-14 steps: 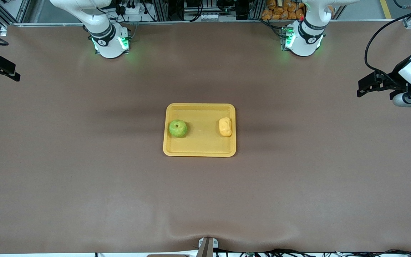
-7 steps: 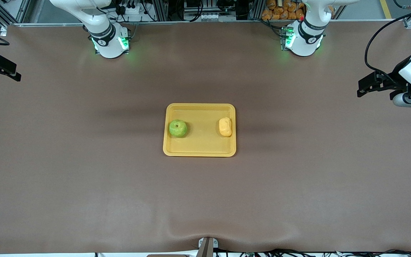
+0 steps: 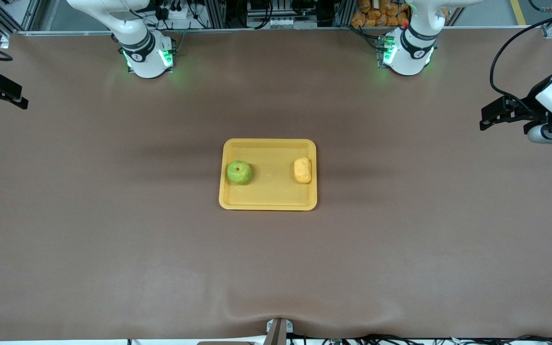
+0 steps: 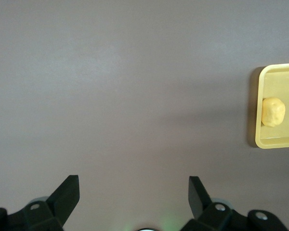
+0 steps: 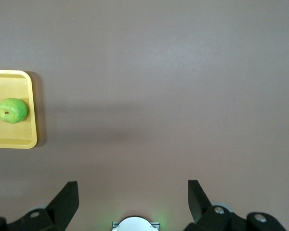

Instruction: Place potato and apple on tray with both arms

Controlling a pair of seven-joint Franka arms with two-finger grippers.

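Evidently complete: the apple point(image 3: 239, 172) and potato point(image 3: 302, 170) lay on the tray point(image 3: 269, 203), mid-frame. The left claw point(image 4: 134, 191) and right claw point(image 5: 133, 191) gaped wide, empty, at the frame's edges.

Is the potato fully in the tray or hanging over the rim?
In. The potato lies inside the tray, close to the rim toward the left arm's end; the left wrist view shows it inside that rim too.

A flat rectangular yellow-orange plastic tray point(image 3: 267, 196) lies on a plain matte brown desk point(image 3: 113, 215). The small round apple point(image 3: 239, 172) is bright green with a brownish stem dimple; the bumpy oblong potato point(image 3: 302, 170) is pale yellow-orange, slightly lighter than the tray. The left claw point(image 4: 133, 195) and right claw point(image 5: 133, 195) are black.
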